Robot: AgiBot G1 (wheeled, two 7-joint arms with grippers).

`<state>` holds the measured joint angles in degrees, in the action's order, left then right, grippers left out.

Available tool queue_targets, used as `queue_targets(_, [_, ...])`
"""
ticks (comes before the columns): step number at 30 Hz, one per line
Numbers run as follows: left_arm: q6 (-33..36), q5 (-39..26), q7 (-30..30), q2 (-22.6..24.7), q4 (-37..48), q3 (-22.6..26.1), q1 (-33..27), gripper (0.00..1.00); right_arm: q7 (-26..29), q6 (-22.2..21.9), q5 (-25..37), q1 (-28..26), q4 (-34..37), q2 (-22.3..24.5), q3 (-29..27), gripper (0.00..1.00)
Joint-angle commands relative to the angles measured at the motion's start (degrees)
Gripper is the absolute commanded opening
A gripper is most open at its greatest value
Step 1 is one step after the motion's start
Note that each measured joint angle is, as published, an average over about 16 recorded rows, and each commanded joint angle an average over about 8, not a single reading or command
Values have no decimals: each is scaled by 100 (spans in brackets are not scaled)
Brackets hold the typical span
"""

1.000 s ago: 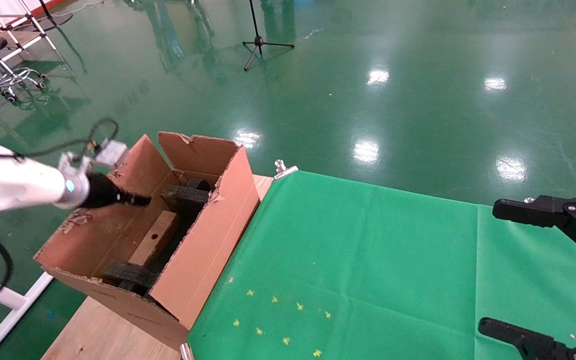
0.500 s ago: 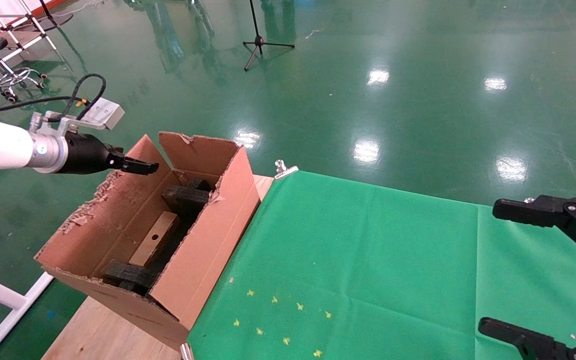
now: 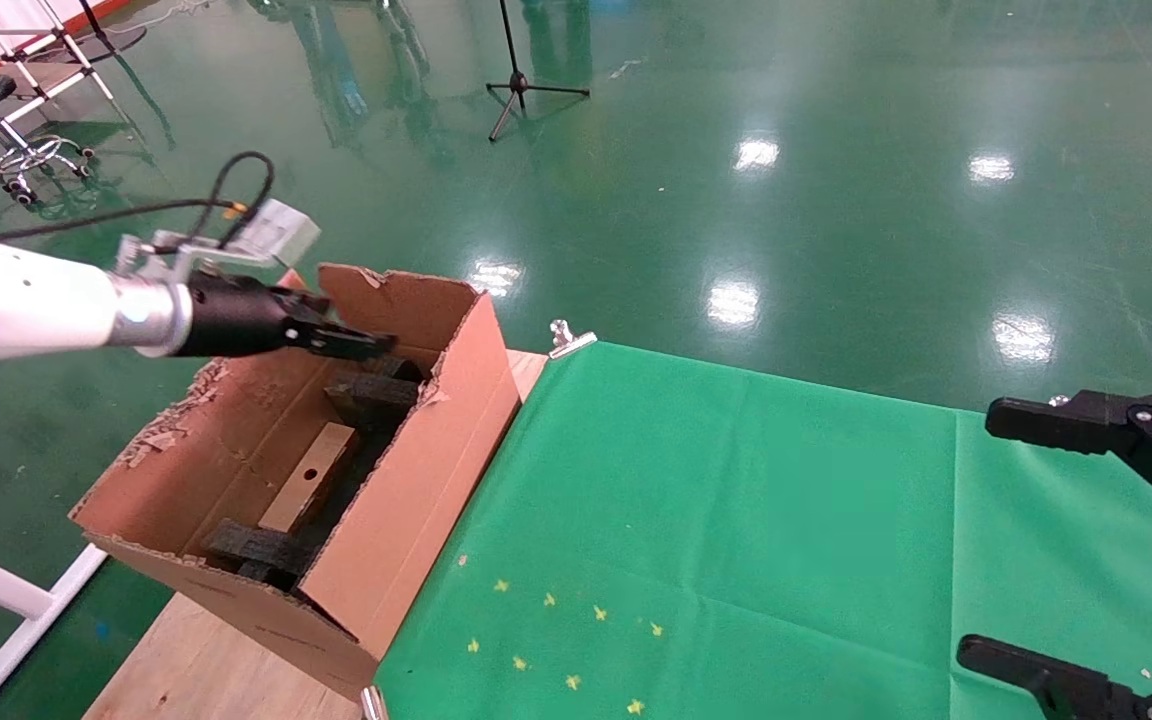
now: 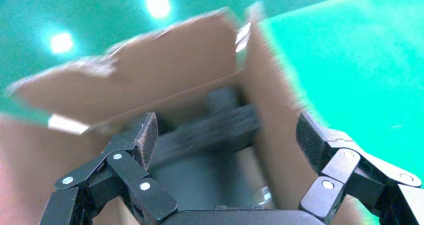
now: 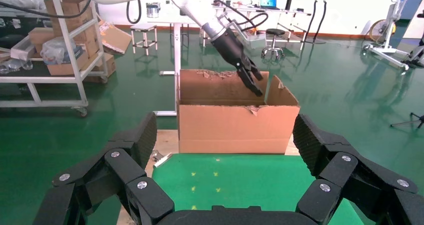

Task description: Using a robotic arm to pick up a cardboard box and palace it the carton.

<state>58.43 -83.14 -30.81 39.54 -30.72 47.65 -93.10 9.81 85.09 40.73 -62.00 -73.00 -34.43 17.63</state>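
- The robotic arm (image 3: 46, 305), white with a silver wrist, reaches in from nine o'clock of the head view.
- Its left gripper (image 3: 361, 345) hovers over the far end of the carton (image 3: 406, 500), above the open top.
- In the left wrist view the left gripper (image 4: 225, 135) has its fingers (image 4: 145, 135) spread wide with nothing between them; the carton's inside shows blurred beyond.
- The carton stands at about eight o'clock of the head view, on the bare wooden table edge (image 3: 196, 670), just beside the green cloth (image 3: 736, 520). Its flaps are ragged.
- The cardboard box (image 3: 308, 478) lies flat on the carton's floor, its round hole facing up, apart from the gripper above it.
- Black foam inserts (image 3: 371, 393) sit at the far end of the carton, and another block at the near end; the cardboard box lies between them.
- The right gripper (image 3: 1096, 560) is parked at four o'clock over the green cloth, wide open and holding nothing; the right wrist view shows its fingers (image 5: 137, 140) well apart, facing the carton (image 5: 235, 122) and the robotic arm (image 5: 210, 22) beyond.
- A metal clip (image 3: 568, 338) grips the far corner of the cloth.
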Motion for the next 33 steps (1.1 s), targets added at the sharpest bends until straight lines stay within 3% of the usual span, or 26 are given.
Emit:
queue_targets(1, [110,167,81,-18,-173,-128,127,100,0,0,0,0,0,0,0,100])
queue_targets(33, [1889,2860,1390,-314,-2970,-2192,2185,100,-4,-3,-5,-2,0,3,7,100])
